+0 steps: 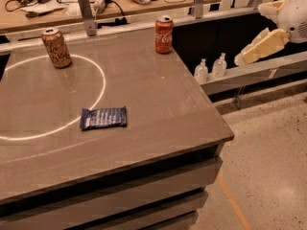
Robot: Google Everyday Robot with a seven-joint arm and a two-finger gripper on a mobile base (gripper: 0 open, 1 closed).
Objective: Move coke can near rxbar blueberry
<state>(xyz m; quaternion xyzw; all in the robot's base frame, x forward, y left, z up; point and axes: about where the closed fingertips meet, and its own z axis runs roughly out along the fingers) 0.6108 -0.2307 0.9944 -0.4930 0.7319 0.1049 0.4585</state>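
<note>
The coke can [163, 34] is red with white script and a silver top. It stands upright near the far right edge of the grey table [144, 109]. The rxbar blueberry [103, 118] is a flat dark blue wrapper lying near the table's middle, on the rim of a ring of light. My gripper [249, 54] is cream-coloured and hangs in the air off the table's right side, well right of the coke can and touching nothing.
A tan patterned can [56, 47] stands at the far left of the table. A cluttered wooden bench [57, 11] runs behind. Two small clear bottles [210, 68] stand on a low shelf right of the table. Speckled floor lies at the right.
</note>
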